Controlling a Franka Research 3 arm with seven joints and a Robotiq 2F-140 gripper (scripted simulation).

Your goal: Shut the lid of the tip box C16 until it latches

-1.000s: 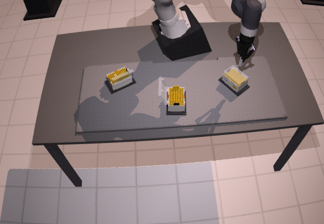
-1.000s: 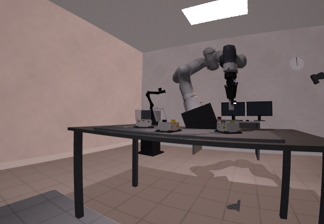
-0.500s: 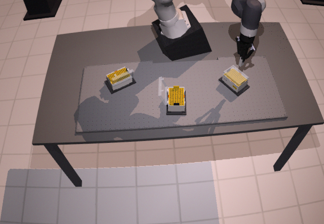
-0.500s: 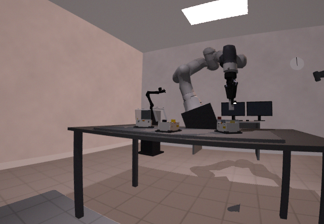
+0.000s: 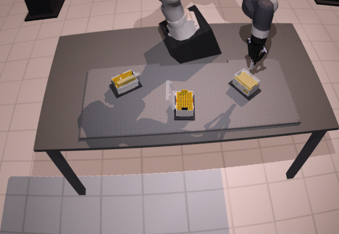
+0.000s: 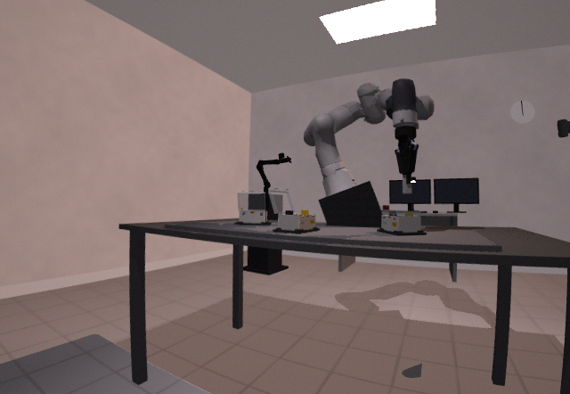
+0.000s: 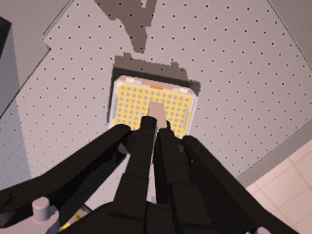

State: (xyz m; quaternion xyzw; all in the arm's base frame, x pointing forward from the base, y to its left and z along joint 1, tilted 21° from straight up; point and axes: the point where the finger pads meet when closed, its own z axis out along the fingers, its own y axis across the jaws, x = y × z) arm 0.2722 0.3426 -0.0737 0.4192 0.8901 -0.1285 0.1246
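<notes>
Three white tip boxes with yellow inserts sit on black holder plates on the grey perforated mat. The box on the right of the top view [image 5: 246, 82] looks paler, as if its clear lid lies flat over the insert. It also shows in the wrist view [image 7: 153, 108] and in the exterior view [image 6: 401, 223]. My gripper [image 5: 253, 65] [image 6: 408, 185] is shut and empty, pointing down, and hovers well above this box, with the fingertips [image 7: 157, 114] over its insert. The middle box [image 5: 184, 102] has its lid [image 5: 169, 93] standing open. The left box [image 5: 124, 81] shows its bare insert. The ID stickers are too small to read.
My black base block [image 5: 191, 41] stands at the table's back edge behind the mat. In the exterior view, monitors [image 6: 432, 192] and a small black arm [image 6: 269, 173] stand beyond the table. The mat's far right corner lies close to the gripper.
</notes>
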